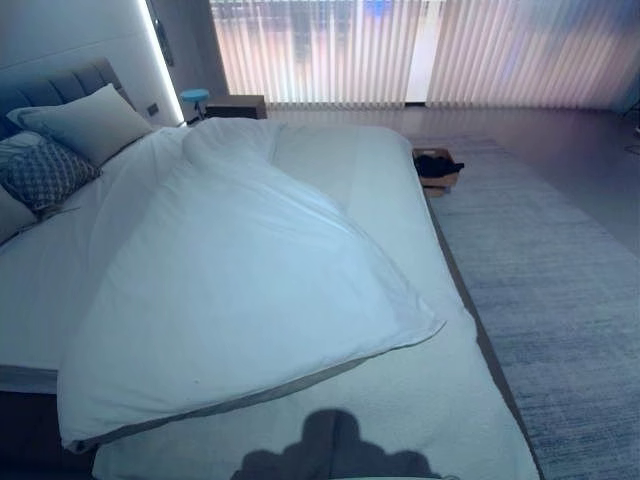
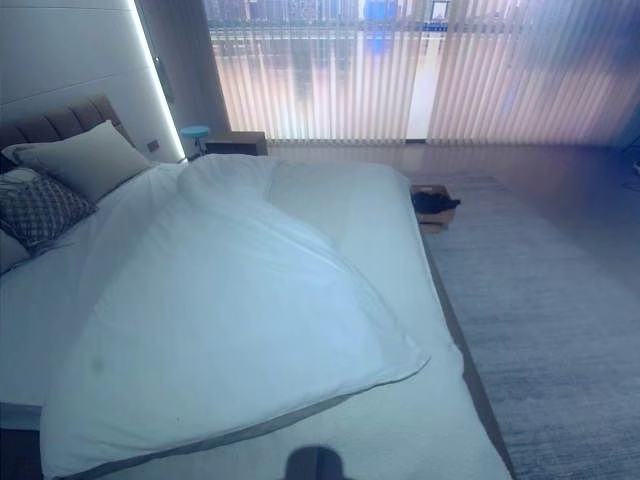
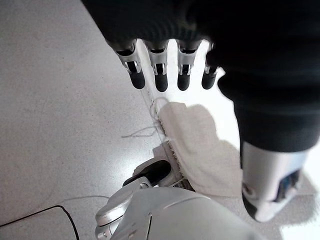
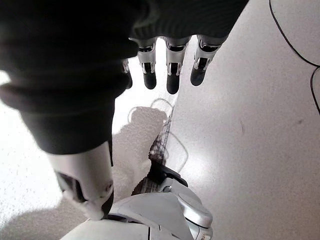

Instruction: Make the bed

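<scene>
Duvet (image 1: pixel 250 290) lies crooked across the bed (image 1: pixel 440 420), bunched toward the pillows (image 1: pixel 90 120), its near corner pulled in from the foot. Left hand (image 3: pixel 165 70) and right hand (image 4: pixel 165 65) hang beside the floor, fingers released, holding nothing. Judged step: approach; next, grasp that near corner.

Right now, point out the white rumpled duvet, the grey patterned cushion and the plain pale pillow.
white rumpled duvet (image 1: pixel 240 290): left eye view, its broad middle.
grey patterned cushion (image 1: pixel 45 175): left eye view, centre of its face.
plain pale pillow (image 1: pixel 95 122): left eye view, middle of its front.
</scene>
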You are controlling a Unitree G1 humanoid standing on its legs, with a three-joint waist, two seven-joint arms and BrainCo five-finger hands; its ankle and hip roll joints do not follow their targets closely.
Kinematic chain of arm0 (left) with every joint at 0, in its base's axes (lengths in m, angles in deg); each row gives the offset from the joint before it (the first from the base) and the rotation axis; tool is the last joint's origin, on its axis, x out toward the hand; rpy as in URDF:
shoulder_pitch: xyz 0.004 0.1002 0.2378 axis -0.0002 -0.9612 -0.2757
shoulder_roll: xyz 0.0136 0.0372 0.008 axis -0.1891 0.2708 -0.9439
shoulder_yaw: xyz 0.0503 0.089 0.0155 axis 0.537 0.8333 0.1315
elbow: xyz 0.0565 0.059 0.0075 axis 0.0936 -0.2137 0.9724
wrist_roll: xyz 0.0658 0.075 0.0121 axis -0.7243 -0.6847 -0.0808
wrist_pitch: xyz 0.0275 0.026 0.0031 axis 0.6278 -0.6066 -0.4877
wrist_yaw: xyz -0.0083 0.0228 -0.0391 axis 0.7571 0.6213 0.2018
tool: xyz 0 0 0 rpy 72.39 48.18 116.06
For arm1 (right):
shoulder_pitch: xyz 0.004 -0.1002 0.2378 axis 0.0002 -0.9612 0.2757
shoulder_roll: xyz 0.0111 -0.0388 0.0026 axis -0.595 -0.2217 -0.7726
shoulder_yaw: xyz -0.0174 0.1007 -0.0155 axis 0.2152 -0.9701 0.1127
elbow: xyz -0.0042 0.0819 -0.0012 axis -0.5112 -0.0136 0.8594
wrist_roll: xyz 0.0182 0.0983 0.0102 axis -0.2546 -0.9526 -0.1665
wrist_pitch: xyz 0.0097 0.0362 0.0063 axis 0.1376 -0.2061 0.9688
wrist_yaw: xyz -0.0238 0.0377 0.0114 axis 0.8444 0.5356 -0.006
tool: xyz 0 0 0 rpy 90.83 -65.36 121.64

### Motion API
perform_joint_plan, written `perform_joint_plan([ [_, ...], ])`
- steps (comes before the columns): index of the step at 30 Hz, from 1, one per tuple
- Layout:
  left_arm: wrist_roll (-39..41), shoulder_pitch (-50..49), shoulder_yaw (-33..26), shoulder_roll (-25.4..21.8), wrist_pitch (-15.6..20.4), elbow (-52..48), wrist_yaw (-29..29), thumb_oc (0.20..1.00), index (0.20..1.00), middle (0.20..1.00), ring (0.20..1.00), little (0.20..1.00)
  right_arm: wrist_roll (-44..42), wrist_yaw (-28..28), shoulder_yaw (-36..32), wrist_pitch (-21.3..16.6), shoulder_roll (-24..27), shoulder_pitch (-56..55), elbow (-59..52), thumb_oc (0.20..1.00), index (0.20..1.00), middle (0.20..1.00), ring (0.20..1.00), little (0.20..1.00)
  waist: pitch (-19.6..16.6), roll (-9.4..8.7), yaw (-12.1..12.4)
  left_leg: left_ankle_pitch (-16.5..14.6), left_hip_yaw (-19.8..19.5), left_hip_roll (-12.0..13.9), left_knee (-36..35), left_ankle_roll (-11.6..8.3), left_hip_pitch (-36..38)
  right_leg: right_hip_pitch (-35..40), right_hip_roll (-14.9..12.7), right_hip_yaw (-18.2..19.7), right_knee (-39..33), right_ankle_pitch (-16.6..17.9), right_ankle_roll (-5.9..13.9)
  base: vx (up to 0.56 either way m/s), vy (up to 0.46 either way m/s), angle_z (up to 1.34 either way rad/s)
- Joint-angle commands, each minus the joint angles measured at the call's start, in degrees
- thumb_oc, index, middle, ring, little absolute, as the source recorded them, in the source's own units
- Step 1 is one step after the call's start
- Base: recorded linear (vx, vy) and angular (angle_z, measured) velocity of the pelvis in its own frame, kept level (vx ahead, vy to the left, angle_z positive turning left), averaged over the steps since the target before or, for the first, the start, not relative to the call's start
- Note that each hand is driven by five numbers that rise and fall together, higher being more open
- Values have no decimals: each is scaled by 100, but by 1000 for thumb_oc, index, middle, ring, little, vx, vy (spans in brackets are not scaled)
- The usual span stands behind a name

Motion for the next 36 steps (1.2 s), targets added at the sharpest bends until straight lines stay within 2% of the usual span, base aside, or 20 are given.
perform_joint_plan([
  [1,170,345,-100,6,62,155,-15,1000,1000,1000,1000,1000,-56,-11,83,-18,11,428,211,1000,1000,1000,1000,1000,50,-247,-35,-122,-18,-165,-3,-151,-146,176,-235,373,22,54,493,0,0,0],
  [28,287,356,-112,94,33,158,76,1000,1000,1000,1000,1000,-227,-42,175,-71,-92,559,-56,1000,1000,1000,1000,1000,116,-255,-2,-182,-38,-192,-3,-109,-217,149,-239,317,21,-28,502,31,5,0],
  [33,368,421,-98,81,43,86,120,1000,1000,1000,1000,1000,-752,-33,111,-159,-165,707,-384,1000,1000,1000,1000,1000,225,-240,-2,-155,-4,-187,-3,-103,-340,23,-250,323,38,0,511,-6,4,0],
  [35,447,465,-94,76,50,68,163,1000,1000,1000,1000,1000,-1272,-29,13,-215,-227,805,-641,1000,1000,1000,1000,1000,298,-229,0,-124,24,-180,-3,-102,-435,-85,-255,332,51,16,519,-64,30,-1],
  [36,543,528,-74,79,70,28,213,1000,1000,1000,1000,1000,-1808,-33,-60,-281,-280,906,-944,1000,1000,1000,1000,1000,401,-209,-2,-75,49,-172,-3,-107,-562,-223,-264,327,81,42,523,-74,30,-1],
])
